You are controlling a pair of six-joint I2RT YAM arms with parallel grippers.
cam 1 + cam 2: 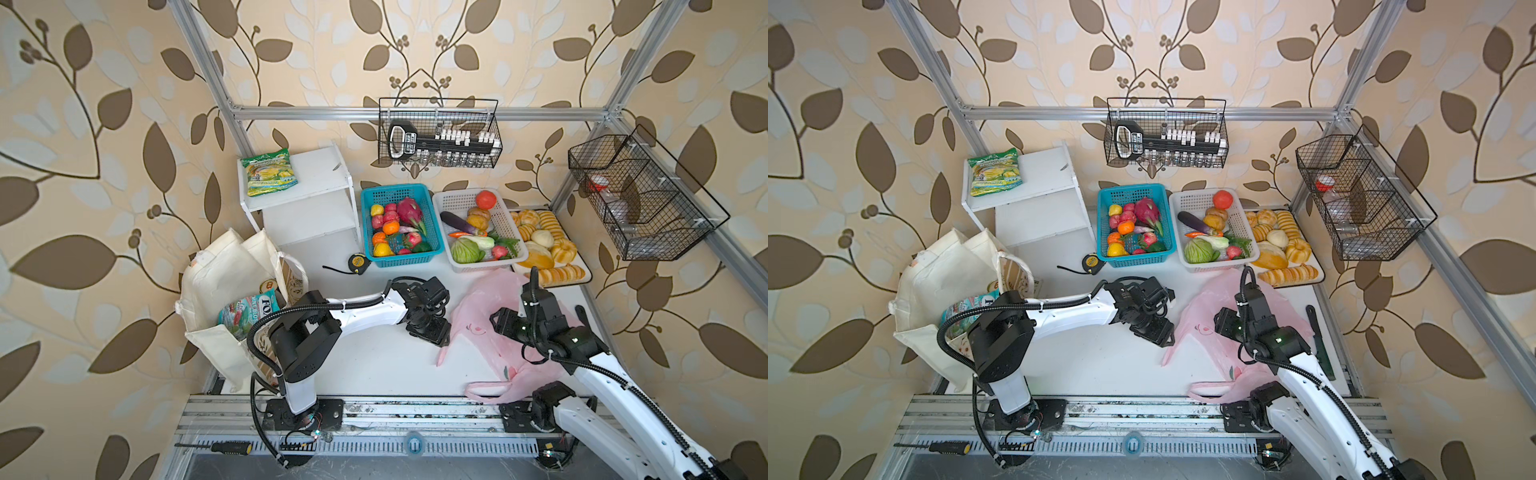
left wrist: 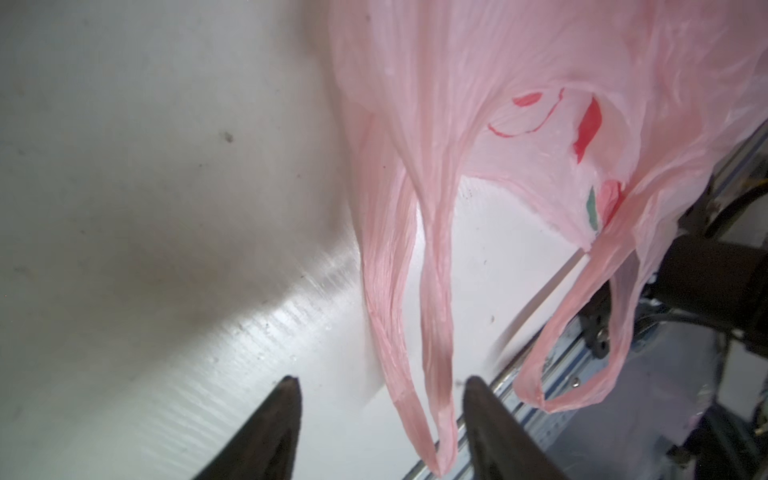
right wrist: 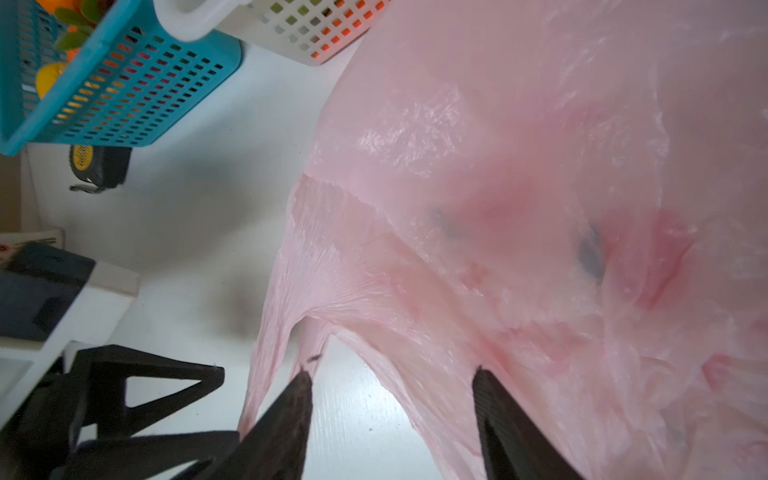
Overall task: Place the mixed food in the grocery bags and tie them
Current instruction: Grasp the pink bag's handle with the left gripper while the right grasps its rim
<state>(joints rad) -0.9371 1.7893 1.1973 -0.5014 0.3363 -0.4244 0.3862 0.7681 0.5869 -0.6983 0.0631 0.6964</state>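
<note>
Cream canvas tote [image 1: 216, 282] stands open at the 9 o'clock edge of the table [image 1: 374, 365]. The teal-red packet [image 1: 245, 316] and the can [image 1: 268, 286] sit inside it, the can's gold top facing up.

Blue basket [image 1: 403, 261] stands at 12 o'clock. The dragon fruit [image 1: 409, 210] and the other toy fruit lie in it.

Left gripper [image 2: 381, 379] is low over the table centre, at the 9 o'clock edge of the pink bag [image 1: 478, 307]. Its jaws are moderately apart. One bag handle [image 2: 436, 415] lies between the fingers, unclamped.

The pink bag lies crumpled on the table from centre to 4 o'clock, with its handles pointing toward 6 to 7 o'clock.

Right gripper [image 3: 392, 371] is over the bag at 3 o'clock. Its jaws are apart, with bare table visible between them. Film lies below one finger, and the other fingertip hovers over a handle strand. Nothing is clamped.
</note>
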